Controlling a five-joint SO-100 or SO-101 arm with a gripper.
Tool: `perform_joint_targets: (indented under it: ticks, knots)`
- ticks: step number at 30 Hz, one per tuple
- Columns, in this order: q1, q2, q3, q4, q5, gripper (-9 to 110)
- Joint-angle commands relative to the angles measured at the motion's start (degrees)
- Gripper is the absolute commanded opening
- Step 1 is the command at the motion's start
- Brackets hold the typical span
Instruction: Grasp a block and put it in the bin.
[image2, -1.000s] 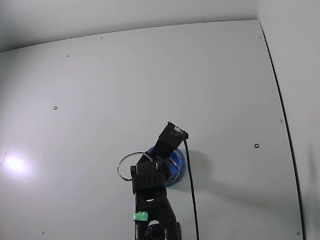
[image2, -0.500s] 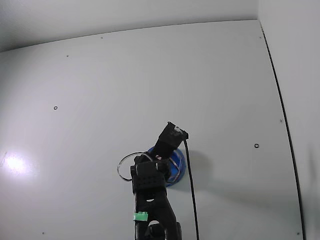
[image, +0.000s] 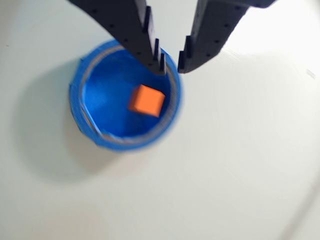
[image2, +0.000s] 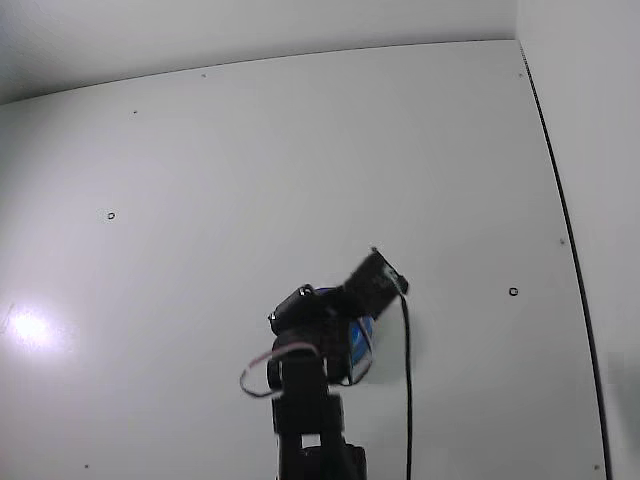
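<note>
In the wrist view the block (image: 146, 100), a small orange-red cube, lies loose on the floor of the bin (image: 92, 92), a round blue bowl on the white table. My gripper (image: 171, 69) hangs above the bowl's far rim, open by a narrow gap with nothing between its black toothed fingers (image: 145, 37). In the fixed view the black arm (image2: 305, 385) covers most of the bin (image2: 362, 342). Only a blue sliver shows beside the wrist, and the block and fingertips are hidden there.
A black cable (image2: 407, 390) runs down the right side of the arm, and a wire loop (image2: 258, 378) hangs at its left. White walls (image2: 580, 120) border the table at the back and right. A bright glare spot (image2: 28, 327) lies at the left.
The arm has swung to the right over the bowl, with the wrist camera now further right. The wire loop has dropped lower on the left.
</note>
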Motion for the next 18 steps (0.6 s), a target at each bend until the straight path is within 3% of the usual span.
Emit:
perform_joint_targets:
  ticks: [1, 4, 8, 15, 18]
  knots:
    - [3.87, 20.48, -0.62, -0.09, 6.59, 8]
    - [7.03, 29.18, -0.79, 0.00, 11.95, 8]
    - [11.16, 25.05, 2.20, 0.00, 18.19, 8]
    - [13.97, 21.80, 21.45, 0.09, 24.26, 8]
    - [13.45, 21.80, 28.48, 0.18, 24.96, 2]
